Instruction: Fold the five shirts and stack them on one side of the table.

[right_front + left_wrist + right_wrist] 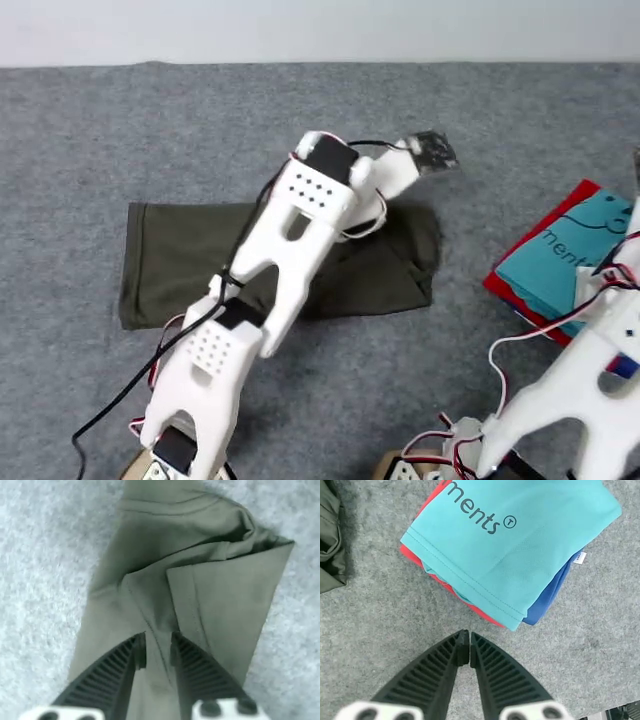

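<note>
An olive green shirt (180,260) lies partly folded on the grey table cover, its layers overlapping in the left wrist view (210,590). My left gripper (432,152) hangs over the shirt's far right end. Its fingers (156,650) stand a small way open above the cloth, with nothing held between them. A stack of folded shirts (565,255) sits at the right side: a teal shirt (520,545) on top, then a red one (485,615) and a blue one (550,595). My right gripper (465,647) is shut over bare cover, just beside that stack.
The right arm (600,370) stands at the front right, close to the stack. The left arm (290,230) crosses over the olive shirt's middle. A pale wall (320,30) edges the far side.
</note>
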`<action>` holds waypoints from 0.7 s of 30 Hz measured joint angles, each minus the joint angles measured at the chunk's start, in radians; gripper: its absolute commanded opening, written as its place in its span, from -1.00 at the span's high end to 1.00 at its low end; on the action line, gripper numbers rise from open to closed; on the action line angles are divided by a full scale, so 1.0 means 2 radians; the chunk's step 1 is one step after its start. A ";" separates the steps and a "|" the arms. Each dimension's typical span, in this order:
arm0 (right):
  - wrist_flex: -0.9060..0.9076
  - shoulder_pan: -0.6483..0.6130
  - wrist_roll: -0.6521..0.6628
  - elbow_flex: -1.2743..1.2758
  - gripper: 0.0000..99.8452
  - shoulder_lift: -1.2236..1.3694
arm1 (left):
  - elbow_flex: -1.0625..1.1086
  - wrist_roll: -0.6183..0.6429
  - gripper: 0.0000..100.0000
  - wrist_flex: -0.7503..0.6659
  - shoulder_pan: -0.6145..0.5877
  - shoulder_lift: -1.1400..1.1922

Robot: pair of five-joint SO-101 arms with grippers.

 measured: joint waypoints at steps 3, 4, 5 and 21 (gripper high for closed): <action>0.000 0.002 0.000 0.000 0.98 0.000 | 0.013 0.051 0.85 0.000 -0.040 -0.024; 0.000 0.002 0.000 0.000 0.98 0.000 | 0.025 0.069 0.85 0.000 -0.058 -0.036; 0.000 0.002 0.000 0.000 0.98 0.000 | 0.040 0.085 0.84 0.000 -0.076 -0.048; 0.000 0.002 0.004 0.000 0.98 0.000 | 0.252 0.097 0.65 0.000 -0.373 -0.159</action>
